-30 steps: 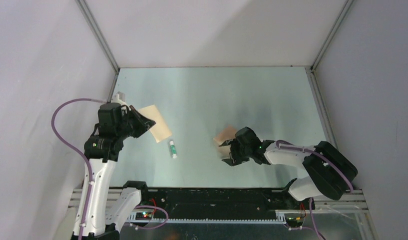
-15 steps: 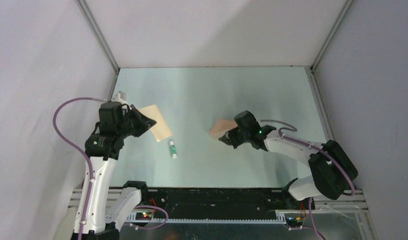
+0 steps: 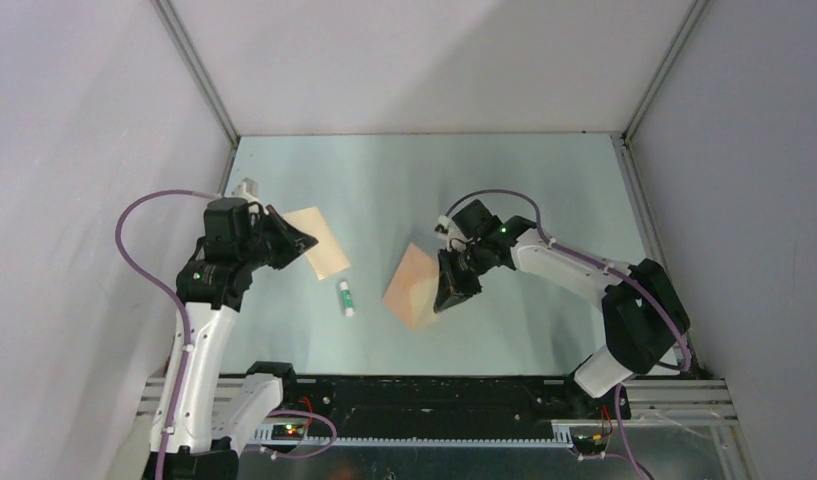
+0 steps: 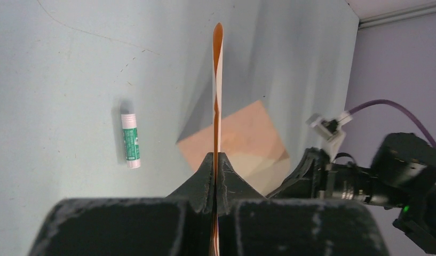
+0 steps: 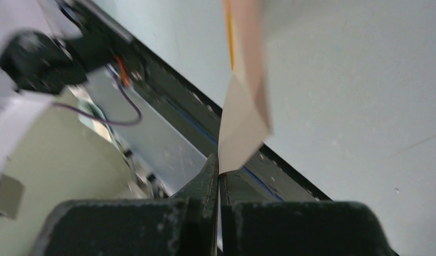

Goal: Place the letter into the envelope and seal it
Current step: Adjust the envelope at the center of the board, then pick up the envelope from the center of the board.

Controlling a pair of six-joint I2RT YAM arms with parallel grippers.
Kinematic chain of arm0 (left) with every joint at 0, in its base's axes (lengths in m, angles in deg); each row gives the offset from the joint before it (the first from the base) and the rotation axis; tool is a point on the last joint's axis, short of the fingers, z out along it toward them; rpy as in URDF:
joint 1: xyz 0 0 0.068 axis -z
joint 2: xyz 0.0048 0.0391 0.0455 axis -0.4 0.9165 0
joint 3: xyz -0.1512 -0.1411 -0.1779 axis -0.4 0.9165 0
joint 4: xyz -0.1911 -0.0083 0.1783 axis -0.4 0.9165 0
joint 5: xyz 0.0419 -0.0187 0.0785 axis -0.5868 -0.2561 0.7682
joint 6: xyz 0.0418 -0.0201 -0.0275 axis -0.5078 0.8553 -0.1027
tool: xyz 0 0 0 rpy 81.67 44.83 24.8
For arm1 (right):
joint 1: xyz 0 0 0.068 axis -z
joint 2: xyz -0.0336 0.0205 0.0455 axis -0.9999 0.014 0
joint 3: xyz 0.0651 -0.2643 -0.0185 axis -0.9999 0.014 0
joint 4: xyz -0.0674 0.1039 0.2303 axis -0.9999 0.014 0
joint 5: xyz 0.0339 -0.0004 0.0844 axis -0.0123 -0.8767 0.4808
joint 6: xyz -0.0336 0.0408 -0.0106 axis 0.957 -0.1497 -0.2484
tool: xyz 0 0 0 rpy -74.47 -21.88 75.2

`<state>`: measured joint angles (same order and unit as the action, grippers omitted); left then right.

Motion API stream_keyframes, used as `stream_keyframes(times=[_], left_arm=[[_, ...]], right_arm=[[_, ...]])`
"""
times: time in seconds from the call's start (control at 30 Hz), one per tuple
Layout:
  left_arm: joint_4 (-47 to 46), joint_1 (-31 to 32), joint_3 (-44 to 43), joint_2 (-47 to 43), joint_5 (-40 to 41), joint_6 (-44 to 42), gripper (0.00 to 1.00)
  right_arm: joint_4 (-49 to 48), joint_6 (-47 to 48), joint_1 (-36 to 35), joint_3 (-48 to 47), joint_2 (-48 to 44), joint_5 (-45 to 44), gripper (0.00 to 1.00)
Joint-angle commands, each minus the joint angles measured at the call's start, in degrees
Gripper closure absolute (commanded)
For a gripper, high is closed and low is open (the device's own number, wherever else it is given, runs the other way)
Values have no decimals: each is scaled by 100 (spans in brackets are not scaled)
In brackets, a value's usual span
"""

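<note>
The right pincer (image 3: 442, 288) has just clamped onto the envelope (image 3: 412, 287) and swung it off the desk (image 3: 504, 180) toward centre; the left pincer (image 3: 292, 243) still pinches the letter (image 3: 322, 252) aloft; letting go of the envelope looks next.

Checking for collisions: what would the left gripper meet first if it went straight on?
Probably the envelope held by the right gripper, just beyond the left gripper's own letter; heights are unclear.

A robotics lab cell. White panels (image 3: 434, 60) in metal framing (image 3: 197, 72) wall a pale green table (image 3: 544, 200); exposed wiring (image 3: 331, 428) lines its near edge.
</note>
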<state>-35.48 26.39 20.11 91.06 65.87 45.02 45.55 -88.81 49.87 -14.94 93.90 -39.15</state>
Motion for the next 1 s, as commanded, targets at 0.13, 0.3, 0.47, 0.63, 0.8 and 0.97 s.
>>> stream_keyframes(times=[0.13,0.3,0.47,0.63,0.8,0.97], left_arm=[[-261,-44,91,36,-226,66,100],[-374,-45,174,71,-349,80,100],[-362,-35,214,63,-408,-7,100],[-431,-35,308,74,-424,22,100],[-498,-25,368,116,-472,69,100],[-499,-25,397,42,-429,83,100]], right_arm=[[1430,1577,563,-209,288,-749,69],[488,653,1158,65,-257,-1525,32],[-1248,-908,1068,1115,-1411,-1931,27],[-2066,-2172,218,2282,-2337,-3271,28],[-2007,-3161,-599,2573,-2279,-4073,21],[-2600,-3864,-813,3079,-2183,-3885,20]])
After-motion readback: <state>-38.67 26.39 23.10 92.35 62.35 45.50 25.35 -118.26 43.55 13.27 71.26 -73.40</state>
